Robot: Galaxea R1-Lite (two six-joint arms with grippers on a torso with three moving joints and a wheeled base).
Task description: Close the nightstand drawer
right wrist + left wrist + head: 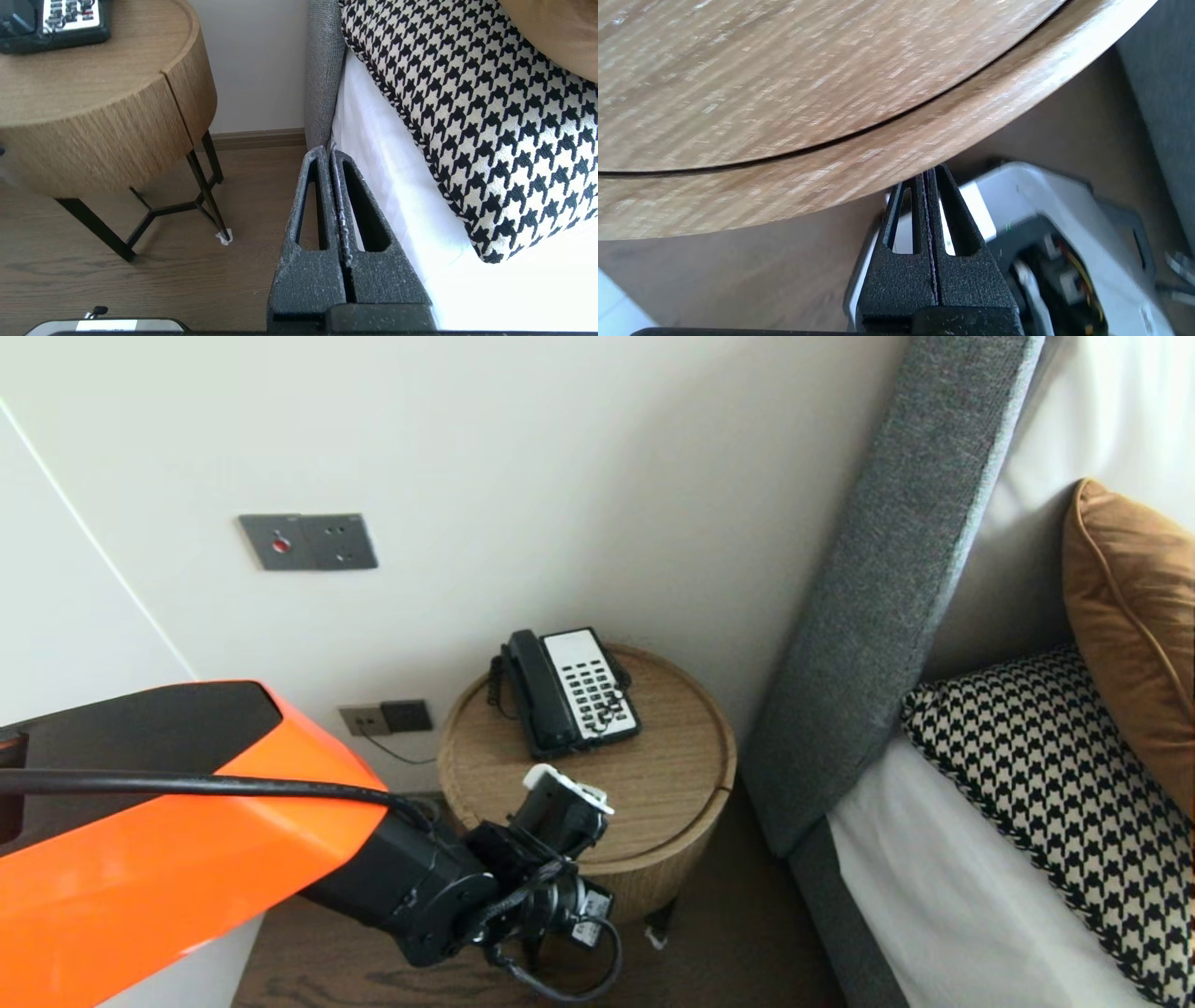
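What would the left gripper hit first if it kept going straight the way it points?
Probably the round wooden side table: the shut left gripper aims at its outer rim. Depth is unclear, so it might slip just past the edge toward the floor.

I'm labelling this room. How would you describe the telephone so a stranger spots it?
Beside the bed's grey headboard stands a round wooden table. On it, toward the wall, lies the telephone: black, with a white keypad, nothing else resting there.
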